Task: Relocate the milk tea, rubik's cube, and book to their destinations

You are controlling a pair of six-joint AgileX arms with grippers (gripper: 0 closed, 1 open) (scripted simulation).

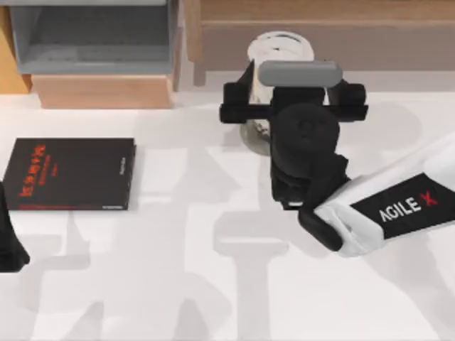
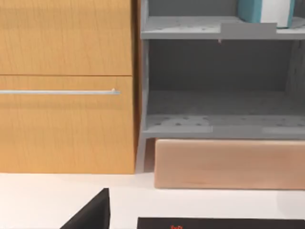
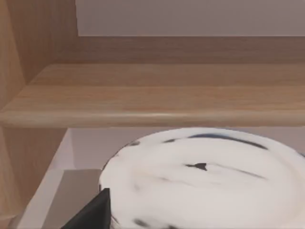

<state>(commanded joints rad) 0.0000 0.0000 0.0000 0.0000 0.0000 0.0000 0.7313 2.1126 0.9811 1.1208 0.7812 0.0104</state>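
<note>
The milk tea [image 1: 280,47] stands at the back middle of the table, its white lid [image 3: 205,176] close under the right wrist camera. My right gripper [image 1: 284,89] sits over the cup from the near side. One dark finger [image 3: 93,214] lies beside the lid, set wide, so the jaws look open around the cup. The teal-blue book [image 2: 264,12] stands on the upper level of the grey shelf unit [image 1: 92,42]. The rubik's cube is out of view. My left gripper [image 1: 7,245] is parked at the table's left edge, with one finger [image 2: 93,214] showing wide of centre.
A black book with red lettering [image 1: 71,174] lies flat at the left of the table. Behind it are a pale wooden block [image 1: 103,91] and an orange-wood cabinet [image 2: 66,86]. A wooden shelf [image 3: 157,90] runs along the back right, just beyond the cup.
</note>
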